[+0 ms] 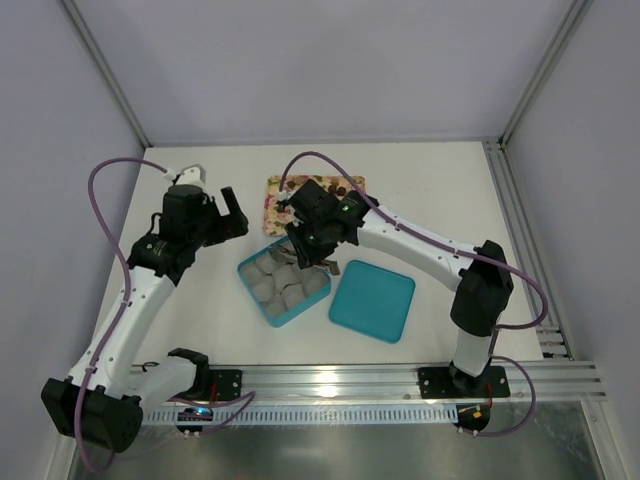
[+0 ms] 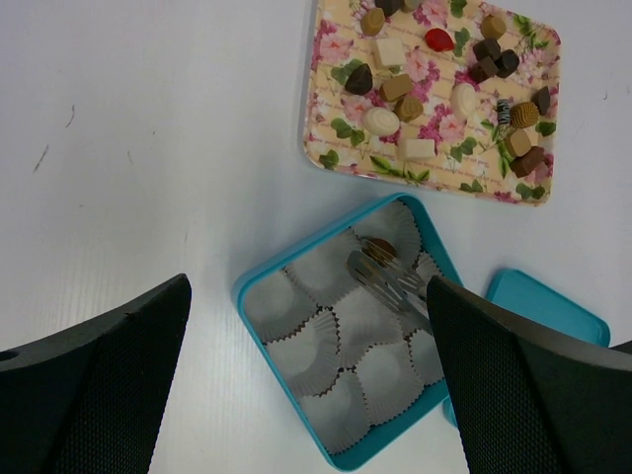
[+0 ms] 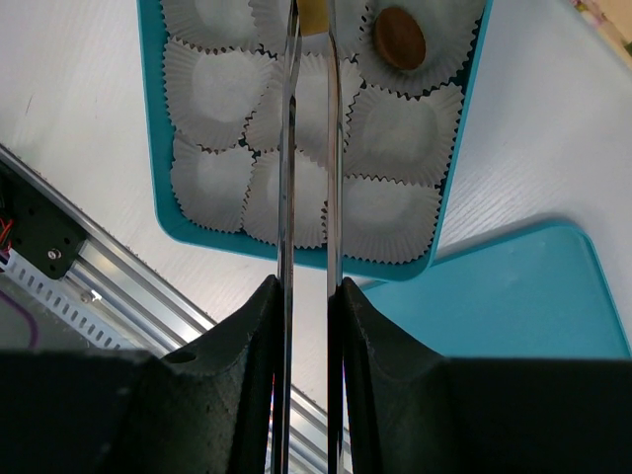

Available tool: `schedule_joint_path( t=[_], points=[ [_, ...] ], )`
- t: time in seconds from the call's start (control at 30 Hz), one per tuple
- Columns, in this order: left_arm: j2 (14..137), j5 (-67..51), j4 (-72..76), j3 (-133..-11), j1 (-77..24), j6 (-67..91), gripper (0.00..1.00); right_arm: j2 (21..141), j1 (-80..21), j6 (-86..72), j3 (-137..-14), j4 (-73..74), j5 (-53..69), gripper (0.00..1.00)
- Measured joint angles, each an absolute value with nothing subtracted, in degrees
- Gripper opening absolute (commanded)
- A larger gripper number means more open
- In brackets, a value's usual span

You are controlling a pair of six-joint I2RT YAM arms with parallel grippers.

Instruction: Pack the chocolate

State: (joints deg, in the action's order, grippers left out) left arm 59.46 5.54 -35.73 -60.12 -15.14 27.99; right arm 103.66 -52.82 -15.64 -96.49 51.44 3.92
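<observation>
Steel tongs [image 3: 287, 148] gripped in my right pincer [image 3: 308, 296], a tan chocolate [image 3: 312, 14] seemingly nipped at twelve o'clock over the teal square box [image 3: 153, 148]. I'd centre above an empty white paper cup [image 3: 222, 79], lower, release gently. Left pincer [image 2: 311, 385] gapes wide.

A robotics lab test cell. A plain white tabletop [image 1: 440, 180] is boxed in behind and on both sides by pale grey panel walls [image 1: 320, 60] set in aluminium posts [image 1: 540, 70]. At its near edge, a slotted aluminium rail [image 1: 350, 375] carries two white-and-black robot arms [image 1: 420, 240] trailing purple cables [image 1: 108, 190].
</observation>
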Motion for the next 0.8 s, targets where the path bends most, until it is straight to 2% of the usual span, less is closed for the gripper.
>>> schedule_joint_path(
  t=[0.2, 0.6, 0.8],
  points=[
    [58.8, 6.0, -35.9, -59.6, -15.1, 28.0, 1.00, 105.9, -52.9, -15.7, -96.5, 50.5, 4.4, 0.29],
    [58.8, 6.0, -35.9, -58.8, -15.1, 28.0, 1.00, 106.9, -53.2, -15.9, -96.5, 49.8, 4.5, 0.43],
    [58.8, 6.1, -35.9, -58.7, -15.1, 28.0, 1.00, 106.9, -53.2, -15.8, -96.5, 49.8, 4.2, 0.43]
  ],
)
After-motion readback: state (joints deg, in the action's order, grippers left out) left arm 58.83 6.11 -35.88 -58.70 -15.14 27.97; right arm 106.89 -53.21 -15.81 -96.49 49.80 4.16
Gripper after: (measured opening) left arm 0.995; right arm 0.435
